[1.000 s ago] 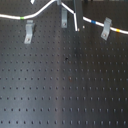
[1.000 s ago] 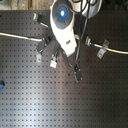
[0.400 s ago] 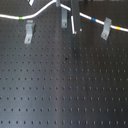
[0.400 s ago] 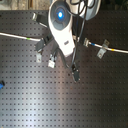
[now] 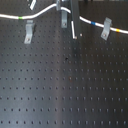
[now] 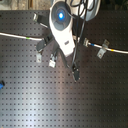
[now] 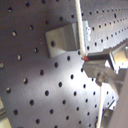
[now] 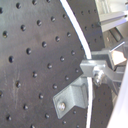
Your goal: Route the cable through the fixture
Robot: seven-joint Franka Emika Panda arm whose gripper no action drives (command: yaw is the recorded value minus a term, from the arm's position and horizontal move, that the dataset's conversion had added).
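Observation:
The white cable (image 5: 46, 11) runs across the far end of the black board, with a green band at the first exterior view's left and blue and yellow bands at its right. From both sides it rises to my gripper (image 5: 70, 20), which is shut on it at the top middle. The fixture is a row of grey metal clips: a left clip (image 5: 29, 32), a right clip (image 5: 106, 28), and a middle clip (image 6: 52, 61) beside the arm. In the first wrist view the cable (image 7: 79, 30) passes over a clip (image 7: 62, 41). In the second wrist view the cable (image 8: 80, 35) curves past a clip (image 8: 74, 99).
The white arm body with a blue ring (image 6: 61, 16) covers the middle of the cable in the second exterior view. The perforated board (image 5: 65, 85) stretches toward the camera. A small blue item (image 6: 1, 85) lies at the second exterior view's left edge.
The gripper has moved down a little. The arm and gripper stay over the middle of the clip row, and the cable's middle now sits lower.

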